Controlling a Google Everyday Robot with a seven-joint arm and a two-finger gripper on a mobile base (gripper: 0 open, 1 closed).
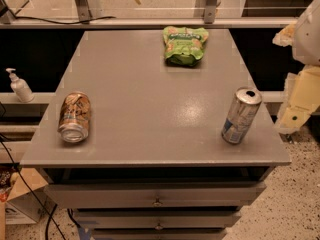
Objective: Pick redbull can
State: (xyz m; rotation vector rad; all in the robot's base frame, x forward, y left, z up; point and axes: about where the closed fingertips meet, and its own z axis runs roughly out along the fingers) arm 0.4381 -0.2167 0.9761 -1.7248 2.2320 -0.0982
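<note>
Three items sit well apart on the grey cabinet top (150,109), likely to leave room for a grasp. The redbull can (241,115) stands at lower right, nearest the gripper (300,101), which is at the frame's right edge. It appears to hold nothing, and how far open it is cannot be told.

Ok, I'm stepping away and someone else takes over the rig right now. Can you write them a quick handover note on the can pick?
Gripper: at the right side of the view, off the table's right edge, apart from the silver can.
Silver can: stands at the table's front right, close to the edge, dark opening on top, nothing touching it.
Other things: a tan can lies on its side at the front left, and a green bag sits at the far middle.
Done: nothing yet, the silver can is still on the table.
Left: bring the gripper over to the silver can, grasp it and lift it.
</note>
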